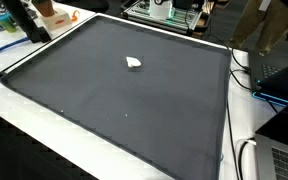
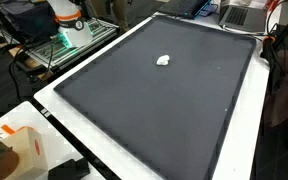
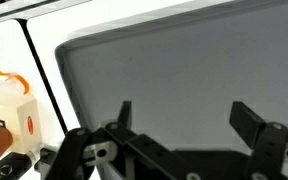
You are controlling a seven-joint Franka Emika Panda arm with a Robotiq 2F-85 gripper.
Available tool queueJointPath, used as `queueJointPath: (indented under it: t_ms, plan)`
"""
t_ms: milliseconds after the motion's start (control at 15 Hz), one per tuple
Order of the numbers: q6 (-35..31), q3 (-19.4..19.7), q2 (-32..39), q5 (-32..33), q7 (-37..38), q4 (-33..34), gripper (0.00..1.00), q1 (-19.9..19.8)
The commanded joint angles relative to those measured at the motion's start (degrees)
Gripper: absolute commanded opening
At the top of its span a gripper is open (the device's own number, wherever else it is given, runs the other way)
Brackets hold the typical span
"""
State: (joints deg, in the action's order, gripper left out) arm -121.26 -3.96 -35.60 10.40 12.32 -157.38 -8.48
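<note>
A small white crumpled object (image 1: 134, 63) lies alone near the middle of a large dark grey mat (image 1: 104, 100); it shows in both exterior views (image 2: 164, 60). In the wrist view my gripper (image 3: 187, 118) is open, its two black fingers (image 3: 250, 122) spread wide over the mat (image 3: 184, 70) with nothing between them. The white object does not appear in the wrist view. A dark upright (image 1: 26, 22) stands at the mat's far corner, well away from the object.
The mat lies on a white table (image 2: 94, 150). A white and orange carton (image 3: 9, 105) stands off the mat's corner beside the gripper (image 2: 26, 148). Cables and equipment (image 1: 269, 75) crowd the table's side; a green-lit rack (image 2: 69, 35) stands beyond the mat.
</note>
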Motion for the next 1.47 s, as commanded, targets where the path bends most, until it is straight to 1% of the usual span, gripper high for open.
queueJointPath:
  t_ms: [0, 400, 467, 733, 867, 933, 1067, 1200, 1333, 1400]
  plan:
    - [0.19, 0.58, 0.04, 0.37, 0.27, 0.08, 1.0, 0.58]
    - [0.19, 0.58, 0.06, 0.36, 0.27, 0.05, 1.0, 0.58]
    - [-0.66, 1.28, 0.48, -2.99, -1.34, 0.05, 1.0, 3.05]
    - [-5.35, 0.81, 0.58, -12.55, -0.79, 0.13, 1.0, 8.57]
    - [-12.72, -1.57, 0.83, -13.09, 2.21, 0.18, 1.0, 9.03]
    - [-17.16, -2.82, 1.45, -12.41, 3.44, 0.24, 1.0, 8.92]
    - [-26.38, -6.63, 3.77, -9.05, 6.96, 0.3, 1.0, 7.32]
    - [-33.09, -10.6, 6.97, -6.18, 10.71, 0.25, 1.0, 4.93]
    - [-37.63, -14.52, 10.51, -3.0, 15.82, 0.18, 1.0, 1.18]
    - [-37.53, -16.06, 11.94, -1.67, 17.92, 0.08, 1.0, -0.5]
